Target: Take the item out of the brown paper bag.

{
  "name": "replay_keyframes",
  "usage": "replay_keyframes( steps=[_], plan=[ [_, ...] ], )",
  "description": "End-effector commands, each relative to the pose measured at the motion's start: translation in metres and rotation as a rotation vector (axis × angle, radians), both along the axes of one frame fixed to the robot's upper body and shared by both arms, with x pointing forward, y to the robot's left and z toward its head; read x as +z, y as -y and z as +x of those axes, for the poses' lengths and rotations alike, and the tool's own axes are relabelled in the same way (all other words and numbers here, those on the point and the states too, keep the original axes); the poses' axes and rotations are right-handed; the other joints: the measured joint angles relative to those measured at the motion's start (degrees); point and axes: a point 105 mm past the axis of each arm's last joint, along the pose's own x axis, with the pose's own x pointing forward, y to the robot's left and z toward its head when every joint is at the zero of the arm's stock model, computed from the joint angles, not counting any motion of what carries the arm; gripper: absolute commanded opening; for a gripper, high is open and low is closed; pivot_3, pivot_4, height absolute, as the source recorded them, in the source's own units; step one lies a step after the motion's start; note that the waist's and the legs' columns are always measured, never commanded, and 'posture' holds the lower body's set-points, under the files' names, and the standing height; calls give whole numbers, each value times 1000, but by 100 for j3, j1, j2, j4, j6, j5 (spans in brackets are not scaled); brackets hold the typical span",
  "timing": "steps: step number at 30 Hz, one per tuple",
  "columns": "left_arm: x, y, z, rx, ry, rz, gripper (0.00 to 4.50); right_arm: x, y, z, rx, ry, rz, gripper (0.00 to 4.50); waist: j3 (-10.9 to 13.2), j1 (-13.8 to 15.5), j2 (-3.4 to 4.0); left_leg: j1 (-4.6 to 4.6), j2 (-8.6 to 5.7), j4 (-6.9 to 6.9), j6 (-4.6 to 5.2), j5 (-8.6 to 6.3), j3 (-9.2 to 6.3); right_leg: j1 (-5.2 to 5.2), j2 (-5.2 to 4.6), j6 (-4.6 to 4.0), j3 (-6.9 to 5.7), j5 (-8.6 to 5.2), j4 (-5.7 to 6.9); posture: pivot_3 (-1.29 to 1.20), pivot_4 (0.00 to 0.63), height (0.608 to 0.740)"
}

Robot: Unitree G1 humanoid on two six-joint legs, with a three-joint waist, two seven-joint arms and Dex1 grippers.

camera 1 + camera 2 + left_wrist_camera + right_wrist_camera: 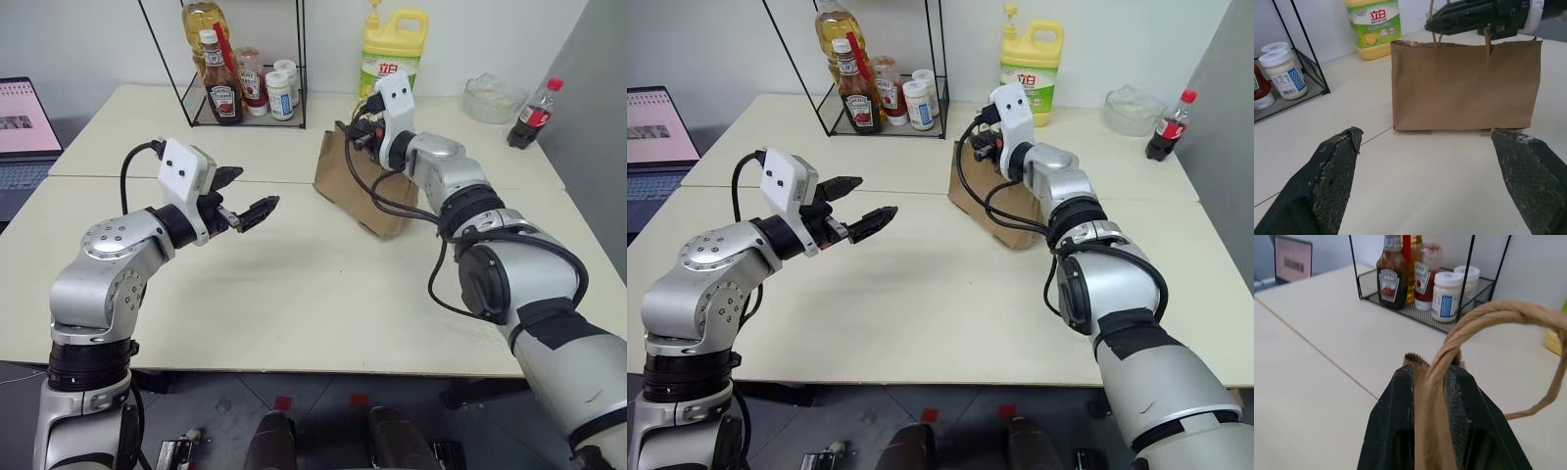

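Observation:
The brown paper bag (364,188) stands upright on the cream table (294,294), right of centre toward the back. My right gripper (1430,374) is shut just above the bag's top rim, at the end nearer the wire rack, with a cord handle (1484,316) pinched between its fingers. My left gripper (257,189) hovers above the table to the left of the bag, level, facing the bag's broad side (1464,88). It is open, with nothing between its fingers. The item is hidden; the bag's inside cannot be seen.
A black wire rack (245,103) with sauce bottles and jars stands at the back. A yellow detergent jug (392,49) is right behind the bag. A cola bottle (534,113) and a clear bowl (495,96) sit at the back right, a laptop (24,127) at the far left.

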Motion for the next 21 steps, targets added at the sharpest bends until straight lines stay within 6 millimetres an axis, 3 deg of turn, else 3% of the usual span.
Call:
replay_keyframes(
  steps=[1,3,4,7,11,21],
  plan=[
    [10,-1,-3,7,54,13,4500,13,8,0,0,50,-34,572,0,0,0,0,0,0,0,0,0,0,0,0,0,0,0,0,150,740],
    [9,-1,-2,6,53,13,4500,10,14,1,-20,41,-36,572,0,0,0,0,0,0,0,0,0,0,0,0,0,0,1,0,150,740],
    [9,0,-1,5,52,12,4500,9,17,2,-30,37,-38,1112,0,1,0,0,0,1,0,0,0,0,0,0,0,0,1,0,150,740],
    [9,1,0,2,53,10,4500,7,22,3,-54,28,-35,1692,0,1,0,0,0,1,0,0,0,0,0,0,0,0,2,0,150,740],
    [9,3,3,-2,55,11,4500,4,23,3,-54,14,-29,2959,0,-1,0,1,0,1,0,0,0,0,0,0,0,0,4,0,150,740],
    [12,5,8,-18,70,13,4500,12,34,4,-97,-18,33,2959,0,1,0,0,0,3,0,0,0,0,0,0,0,0,6,0,150,740]
  ],
)
